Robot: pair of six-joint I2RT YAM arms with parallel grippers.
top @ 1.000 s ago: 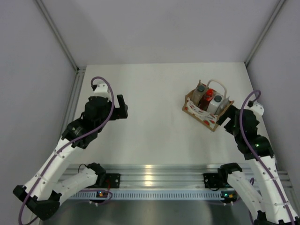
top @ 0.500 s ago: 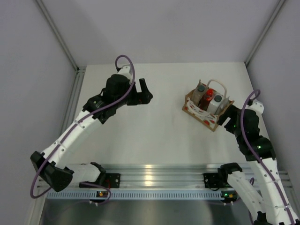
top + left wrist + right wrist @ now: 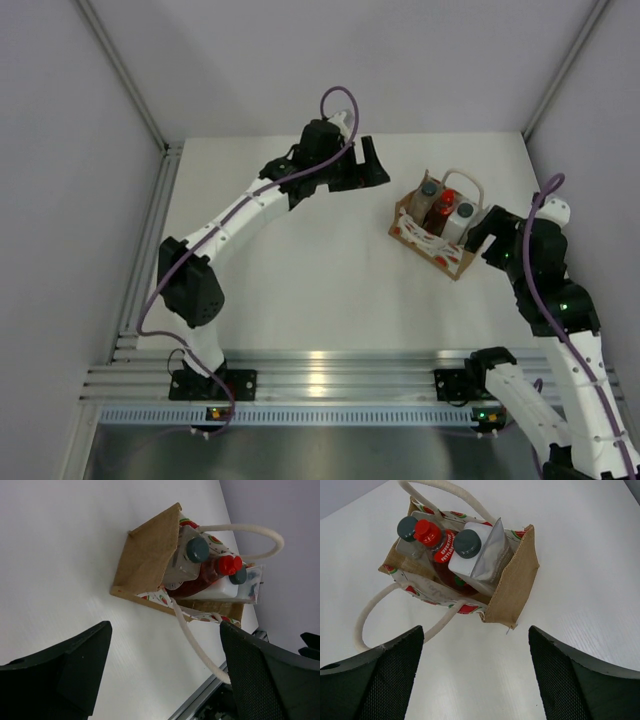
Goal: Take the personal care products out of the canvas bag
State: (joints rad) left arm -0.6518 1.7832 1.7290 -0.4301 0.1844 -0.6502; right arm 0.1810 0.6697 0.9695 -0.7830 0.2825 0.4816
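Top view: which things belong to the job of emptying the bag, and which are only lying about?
Of the job: canvas bag; inside it, white bottle with dark cap, red bottle, clear bottle with grey cap, grey pouch.

Not of the job, fixtures only: table, metal rail.

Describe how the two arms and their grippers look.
Both the left arm and right arm are white segmented links with black joints, each trailed by a purple cable. The left gripper and right gripper are black, with broad fingers textured in fine mesh.
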